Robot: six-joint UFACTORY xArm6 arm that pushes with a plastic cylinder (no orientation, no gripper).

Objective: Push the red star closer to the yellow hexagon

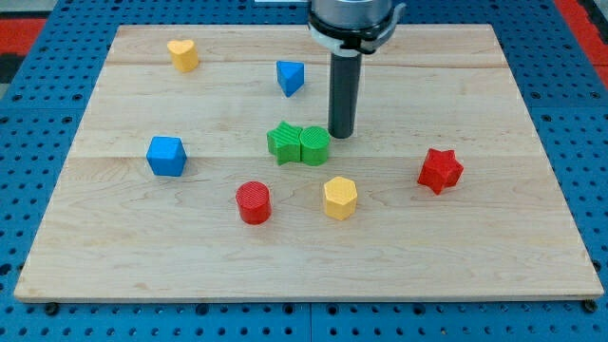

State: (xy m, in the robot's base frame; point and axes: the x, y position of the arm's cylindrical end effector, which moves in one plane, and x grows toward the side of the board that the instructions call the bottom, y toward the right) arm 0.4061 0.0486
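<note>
The red star (440, 170) lies on the wooden board at the view's right. The yellow hexagon (339, 198) lies to its left, a little lower, with a clear gap between them. My tip (341, 134) is down on the board above the hexagon, just right of the green cylinder (314, 145) and close to touching it. The tip is well left of the red star and slightly above it.
A green star (283, 142) touches the green cylinder's left side. A red cylinder (254, 202) lies left of the hexagon. A blue cube (166, 156) is at the left, a blue triangular block (290, 77) at top centre, a yellow heart-like block (183, 55) at top left.
</note>
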